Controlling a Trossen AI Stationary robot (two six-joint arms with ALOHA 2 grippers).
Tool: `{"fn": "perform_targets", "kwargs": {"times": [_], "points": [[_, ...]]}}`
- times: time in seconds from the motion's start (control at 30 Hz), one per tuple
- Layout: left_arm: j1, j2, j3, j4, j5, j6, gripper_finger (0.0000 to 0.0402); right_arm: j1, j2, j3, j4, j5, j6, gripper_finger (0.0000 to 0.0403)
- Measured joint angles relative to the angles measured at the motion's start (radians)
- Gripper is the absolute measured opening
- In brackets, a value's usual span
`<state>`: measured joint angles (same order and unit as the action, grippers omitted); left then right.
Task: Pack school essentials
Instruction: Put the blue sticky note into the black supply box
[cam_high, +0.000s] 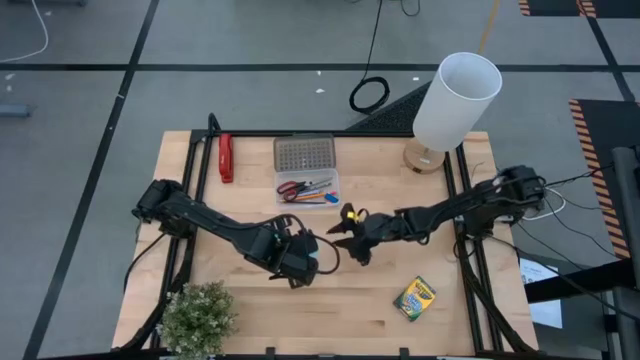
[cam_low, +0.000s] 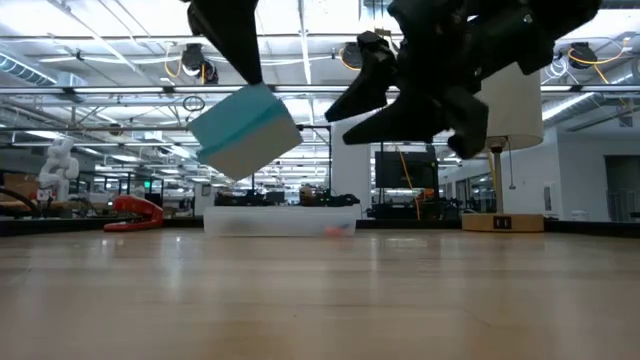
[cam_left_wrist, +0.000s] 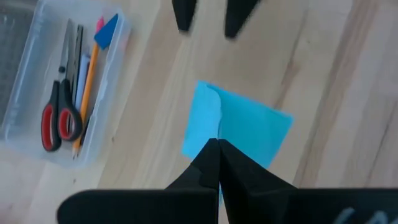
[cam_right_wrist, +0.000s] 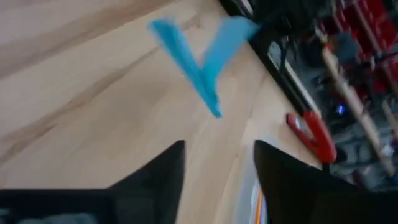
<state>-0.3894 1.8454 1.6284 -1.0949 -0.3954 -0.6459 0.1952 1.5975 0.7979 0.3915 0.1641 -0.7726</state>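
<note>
My left gripper is pinched shut on the blue square note pad, holding it by one edge so the rest hangs free. In the low view the pad is clear of the table and tilted, one corner down, its flat faces angled rather than level. I judge the edge grip is chosen so the pad can be lowered into a container without the fingers going in first. Being square, it has no real long axis; what matters is its thin side, which the right wrist view shows edge-on.

My right gripper hovers just to the right of the left one, near the table's middle, fingers spread with nothing between them. It points toward the pad, perhaps ready to steady it or take it over, though I can't be sure.

Farther off sits the clear tray, already holding the red-handled scissors, an orange pencil and other slim items I can't separate. They all lie lengthwise along the tray's long side. The pad hangs near the tray but not over it.

The green-yellow crayon box lies on the near right of the table, well apart, unpacked.
</note>
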Motion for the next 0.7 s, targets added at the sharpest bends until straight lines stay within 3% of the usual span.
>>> {"fn": "perform_targets", "kwargs": {"times": [0.13, 0.27, 0.5, 0.7], "points": [[-0.014, 0.000, 0.012, 0.001, 0.000, 0.038, 0.0001, 0.036, 0.064, 0.000, 0.110, 0.054, -0.091, 0.0232], [-0.028, 0.000, 0.012, 0.050, 0.000, 0.085, 0.0003, 0.051, 0.103, 0.000, 0.217, 0.069, -0.129, 0.0243], [-0.038, 0.000, 0.012, 0.189, -0.006, 0.211, 0.0004, 0.071, 0.124, 0.000, 0.241, 0.043, -0.189, 0.0218], [-0.037, 0.000, 0.012, 0.189, -0.006, 0.218, 0.0002, 0.095, 0.125, 0.000, 0.274, 0.037, -0.220, 0.0179]]}}
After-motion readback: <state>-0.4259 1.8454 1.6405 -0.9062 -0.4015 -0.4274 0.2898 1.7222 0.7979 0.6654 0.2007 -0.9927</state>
